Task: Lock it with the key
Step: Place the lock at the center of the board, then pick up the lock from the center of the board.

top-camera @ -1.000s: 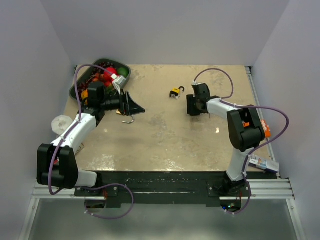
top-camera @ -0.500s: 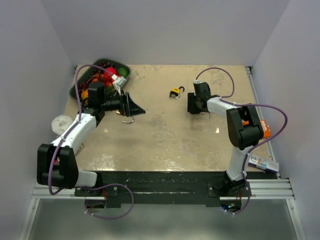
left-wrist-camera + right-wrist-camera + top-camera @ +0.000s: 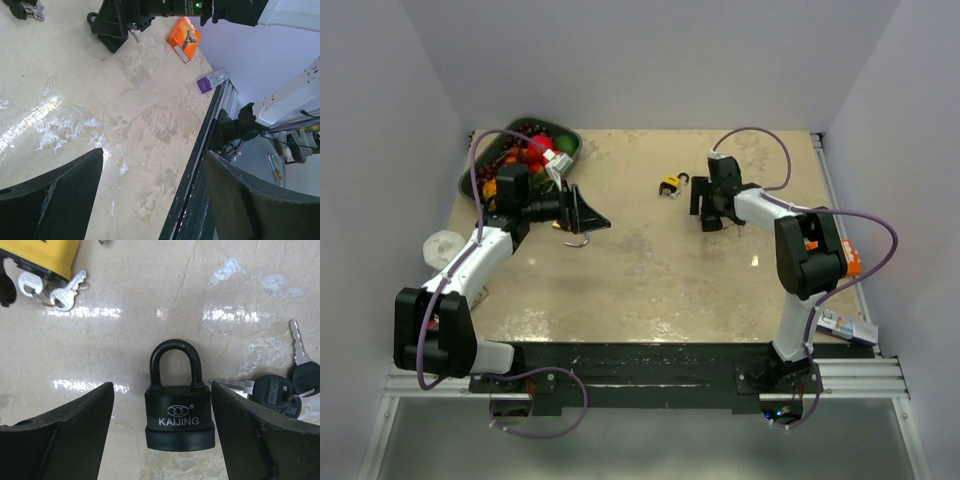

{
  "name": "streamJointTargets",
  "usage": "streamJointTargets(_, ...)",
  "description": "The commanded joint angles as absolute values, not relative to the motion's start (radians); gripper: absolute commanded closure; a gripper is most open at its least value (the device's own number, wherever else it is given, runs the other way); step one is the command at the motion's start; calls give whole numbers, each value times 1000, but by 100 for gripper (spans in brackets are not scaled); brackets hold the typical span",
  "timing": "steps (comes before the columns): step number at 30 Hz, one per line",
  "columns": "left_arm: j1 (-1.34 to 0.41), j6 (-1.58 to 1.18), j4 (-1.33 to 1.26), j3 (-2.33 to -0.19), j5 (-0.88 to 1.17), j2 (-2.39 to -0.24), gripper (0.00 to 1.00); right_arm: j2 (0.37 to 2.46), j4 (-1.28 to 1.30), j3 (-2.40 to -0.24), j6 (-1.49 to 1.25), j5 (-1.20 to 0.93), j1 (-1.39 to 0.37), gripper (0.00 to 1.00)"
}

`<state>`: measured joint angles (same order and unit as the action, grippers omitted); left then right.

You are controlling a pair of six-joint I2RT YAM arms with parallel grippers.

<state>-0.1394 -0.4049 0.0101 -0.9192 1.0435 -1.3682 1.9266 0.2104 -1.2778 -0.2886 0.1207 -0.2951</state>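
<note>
The black padlock (image 3: 179,410), stamped KAIJING, lies flat on the table with its shackle down in the body. It sits between the fingers of the right gripper (image 3: 161,390), whose jaws stand wide apart, each finger clear of the lock, grasping nothing. Just beside the lock we see two black-headed keys (image 3: 280,390) on one ring, and the blade of one reaches the tip of the nearer finger. Further off lies a yellow padlock (image 3: 42,255) with two small silver keys (image 3: 50,287) on a ring at its edge. We count two padlocks and two pairs of keys.

The left gripper (image 3: 154,165) hangs well apart from these, across the table, jaws spread and holding nothing. Below it in the overhead view lies a small bent metal piece (image 3: 578,240) that we cannot make out. Behind that arm stands a dark tray (image 3: 574,150) of red, orange and green pieces. An orange box (image 3: 184,39) and a purple box (image 3: 214,81) lie at the table's right side.

The table (image 3: 650,280) is beige, mottled and glossy. Pale walls close it in on three sides.
</note>
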Motion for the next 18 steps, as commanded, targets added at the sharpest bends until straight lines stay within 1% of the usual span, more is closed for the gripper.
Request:
streamJointTargets(1, -135, -380, -2, -946, 1046, -1338, 14, 1859, 166, -1357, -281, 143, -293, 19)
streamJointTargets(6, -130, -386, -24, -973, 1006, -1342, 14, 1876, 149, -1453, -285, 140, -307, 18)
streamJointTargets(12, -129, -495, -162, -922, 986, -1341, 14, 1982, 195, -1581, -405, 238, -376, 14)
streamJointTargets(13, -129, -500, -169, -919, 985, -1339, 14, 1993, 195, -1589, -417, 245, -382, 13)
streamJointTargets(14, -129, -503, -170, -911, 983, -1336, 14, 2015, 199, -1615, -431, 261, -399, 10)
streamJointTargets(18, -127, -494, -169, -907, 973, -1336, 14, 2097, 244, -1706, -481, 353, -437, 9)
